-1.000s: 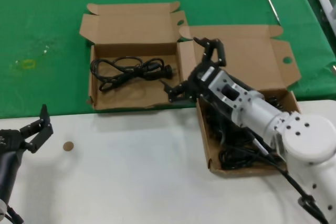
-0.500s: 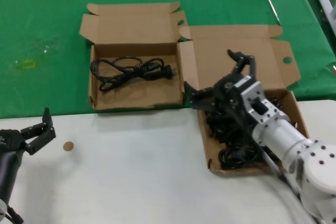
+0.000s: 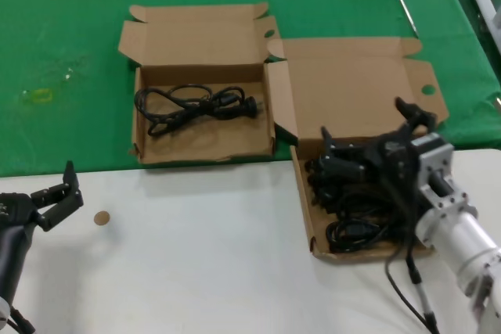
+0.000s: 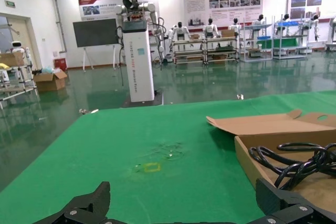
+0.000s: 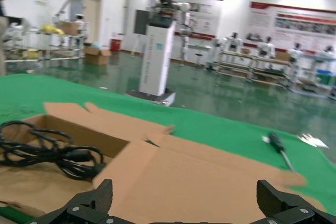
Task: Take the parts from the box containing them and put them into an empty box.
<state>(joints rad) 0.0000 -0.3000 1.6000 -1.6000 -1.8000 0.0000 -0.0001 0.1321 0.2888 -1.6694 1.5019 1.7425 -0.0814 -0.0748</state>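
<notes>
Right gripper (image 3: 368, 142) fingers spread wide, empty, hovering over the tangled power cords (image 3: 348, 201) in the larger box (image 3: 356, 91). One cord (image 3: 192, 105) already lies in the smaller box (image 3: 200, 37). Risk: cords are interlocked, so a grab may drag several or snag the box wall. Left gripper (image 3: 56, 193) spread, idle at the table edge.

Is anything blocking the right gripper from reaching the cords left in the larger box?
Nothing visible does. The right gripper, open, hovers just above the pile of power cords in the larger box, whose lid stands folded back behind it. The left gripper waits open at the table's near edge, far from the larger box.
</notes>
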